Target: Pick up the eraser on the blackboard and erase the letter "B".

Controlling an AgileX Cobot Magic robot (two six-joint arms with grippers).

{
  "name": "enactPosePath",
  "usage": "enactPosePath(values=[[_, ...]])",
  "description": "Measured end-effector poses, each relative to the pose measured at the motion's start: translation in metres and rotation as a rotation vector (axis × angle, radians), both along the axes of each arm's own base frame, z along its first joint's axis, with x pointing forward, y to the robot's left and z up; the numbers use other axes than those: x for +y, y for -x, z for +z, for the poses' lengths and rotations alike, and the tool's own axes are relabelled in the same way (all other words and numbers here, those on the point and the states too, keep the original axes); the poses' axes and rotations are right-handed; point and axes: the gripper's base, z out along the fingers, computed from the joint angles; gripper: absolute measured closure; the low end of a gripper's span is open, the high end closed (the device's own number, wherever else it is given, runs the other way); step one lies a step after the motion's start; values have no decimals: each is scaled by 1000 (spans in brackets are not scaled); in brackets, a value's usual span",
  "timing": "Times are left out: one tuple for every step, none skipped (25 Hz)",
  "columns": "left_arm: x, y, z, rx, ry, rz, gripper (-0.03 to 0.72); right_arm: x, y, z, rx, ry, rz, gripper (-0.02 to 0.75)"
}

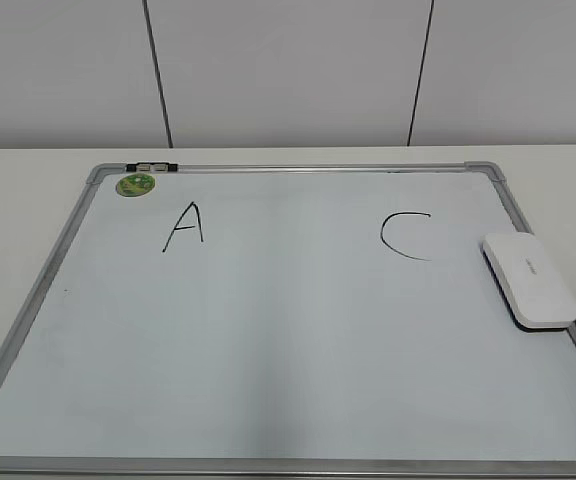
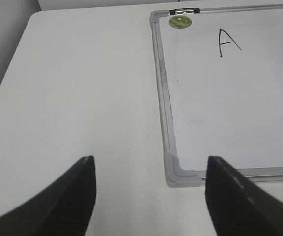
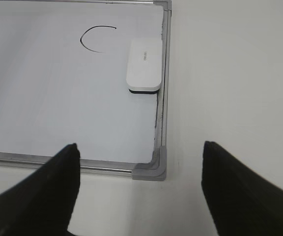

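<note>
White eraser point(image 3: 144, 65) lies on the board point(image 3: 43, 98) against its right frame, ahead and slightly left of the right gripper point(image 3: 140, 184), long axis running away from it; the nearer arm. Both grippers' jaws gape, empty; left gripper point(image 2: 150, 189). No B shows between A and C

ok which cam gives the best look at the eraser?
Right wrist view: the eraser is centred, whole, with its dark underside edge visible, against the blackboard frame. Exterior view shows it whole too, near the right edge. Left wrist view doesn't show it.
</note>
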Motion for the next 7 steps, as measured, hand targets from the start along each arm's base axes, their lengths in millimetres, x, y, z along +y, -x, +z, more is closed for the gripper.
enactPosePath(values=[[0,0,0,0,0,0,182,0,0,0,0,0,0,147],[0,0,0,0,0,0,182,0,0,0,0,0,0,147],[0,0,0,0,0,0,182,0,0,0,0,0,0,147],[0,0,0,0,0,0,183,0,0,0,0,0,0,147],[0,0,0,0,0,0,186,0,0,0,0,0,0,147],[0,0,0,0,0,0,191,0,0,0,0,0,0,147],[0,0,0,0,0,0,197,0,0,0,0,0,0,147]])
